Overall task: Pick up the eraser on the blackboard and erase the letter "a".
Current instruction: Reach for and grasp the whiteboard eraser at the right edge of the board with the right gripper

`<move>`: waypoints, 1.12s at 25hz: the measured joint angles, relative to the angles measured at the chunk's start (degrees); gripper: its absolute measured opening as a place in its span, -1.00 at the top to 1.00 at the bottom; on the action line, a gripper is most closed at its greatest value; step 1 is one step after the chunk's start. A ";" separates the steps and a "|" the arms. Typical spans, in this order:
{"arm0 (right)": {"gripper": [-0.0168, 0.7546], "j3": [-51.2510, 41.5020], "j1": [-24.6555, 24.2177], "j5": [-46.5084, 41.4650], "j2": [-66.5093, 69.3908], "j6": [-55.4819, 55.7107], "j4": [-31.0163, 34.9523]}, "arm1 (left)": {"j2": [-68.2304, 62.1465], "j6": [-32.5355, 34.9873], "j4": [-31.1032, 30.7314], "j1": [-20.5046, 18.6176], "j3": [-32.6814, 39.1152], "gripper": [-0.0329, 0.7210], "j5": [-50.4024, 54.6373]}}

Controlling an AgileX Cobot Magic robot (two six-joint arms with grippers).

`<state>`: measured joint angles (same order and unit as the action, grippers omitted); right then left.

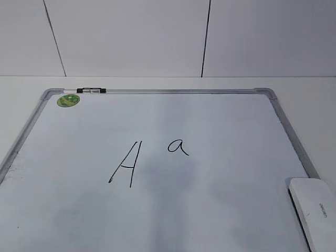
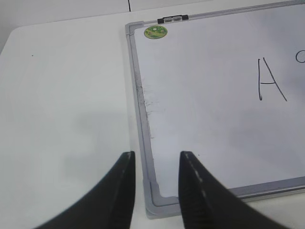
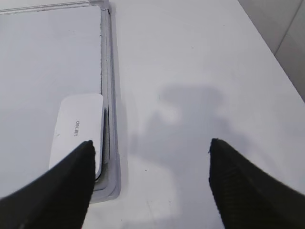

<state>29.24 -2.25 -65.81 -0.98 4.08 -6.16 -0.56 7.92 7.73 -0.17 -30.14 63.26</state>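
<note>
The blackboard (image 1: 220, 210) is a white board with a grey frame lying flat on the table. The small letter "a" (image 1: 178, 147) is written near its middle, right of a large capital "A" (image 1: 125, 164). The white eraser (image 1: 314, 210) lies at the board's near right corner; it also shows in the right wrist view (image 3: 76, 133). My right gripper (image 3: 151, 148) is open and empty above the bare table, just right of the eraser. My left gripper (image 2: 157, 160) is open and empty above the board's near left corner (image 2: 159, 202). Neither gripper shows in the exterior view.
A round green sticker (image 1: 68, 100) and a small black-and-silver clip (image 1: 90, 91) sit at the board's far left corner. White table (image 3: 200, 57) surrounds the board, with a white panelled wall behind. Faint grey smudges mark the board's surface.
</note>
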 joint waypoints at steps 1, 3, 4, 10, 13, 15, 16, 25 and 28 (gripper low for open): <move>-0.58 0.00 0.00 0.00 0.00 0.00 0.00 | 0.00 0.00 0.00 0.00 0.00 0.29 0.00; -0.58 0.00 0.00 0.00 0.00 0.00 0.00 | 0.00 0.00 0.00 0.00 0.00 0.29 0.00; -0.58 0.00 0.00 0.00 0.00 0.00 0.00 | 0.00 0.00 0.00 0.00 0.00 0.29 0.00; -0.58 0.00 0.00 0.00 0.00 0.00 0.00 | 0.00 0.00 0.00 0.00 0.00 0.29 0.00; -0.58 0.00 0.00 0.00 0.00 0.00 0.00 | 0.00 0.00 0.00 0.00 0.00 0.29 0.00; -0.58 0.00 0.00 0.00 0.00 0.00 0.00 | 0.00 0.00 0.00 0.00 0.00 0.29 -0.10; -0.58 0.00 0.00 0.00 0.00 0.00 0.00 | 0.00 0.00 0.00 0.00 0.00 0.29 -0.10; -0.58 0.00 0.00 0.00 0.00 0.00 0.00 | 0.00 0.00 0.00 0.11 0.00 0.29 -0.10; -0.58 0.00 0.00 0.00 0.00 0.00 0.00 | 0.00 0.00 0.39 0.11 0.00 0.29 -0.10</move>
<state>29.24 -2.25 -65.81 -0.98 4.08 -6.16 -0.56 7.92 8.11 -0.05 -30.14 63.16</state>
